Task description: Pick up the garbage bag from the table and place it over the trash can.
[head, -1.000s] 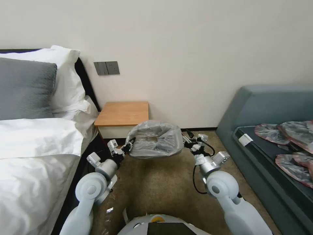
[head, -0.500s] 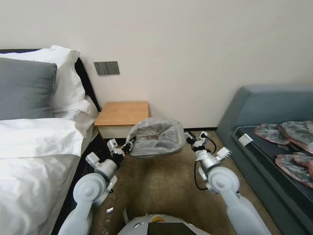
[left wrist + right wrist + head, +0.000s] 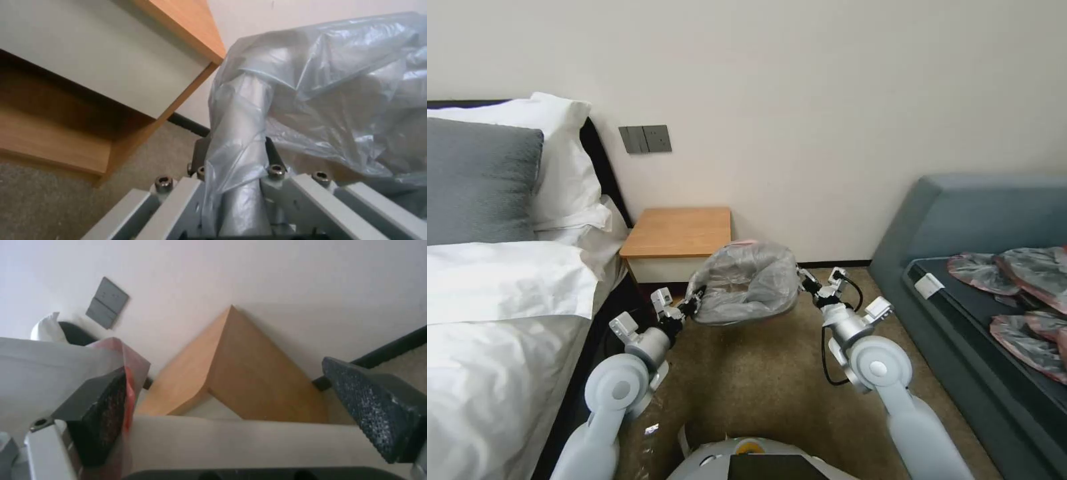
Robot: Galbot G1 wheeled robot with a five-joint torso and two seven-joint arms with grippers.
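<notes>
The garbage bag (image 3: 747, 283), grey and wrinkly with a pinkish-red rim, lies spread over the trash can, right of the table (image 3: 677, 230). My left gripper (image 3: 694, 305) is at the bag's left side. In the left wrist view this gripper (image 3: 233, 146) is shut on a fold of the bag (image 3: 311, 86). My right gripper (image 3: 804, 278) is at the bag's right side. The right wrist view shows this gripper (image 3: 222, 370) open, with the bag's red rim (image 3: 131, 373) against one pad (image 3: 100, 410). The trash can's cream rim (image 3: 249, 443) runs below the fingers.
A bed (image 3: 500, 313) with white sheets and pillows stands to the left of the table. A grey-blue sofa (image 3: 980, 227) at the right carries several flat grey-and-red bags (image 3: 1020, 273). Brown carpet (image 3: 760, 380) lies between me and the bin.
The bag has stayed at about the same height and width. My right arm has moved slightly left, and my left arm has edged right.
</notes>
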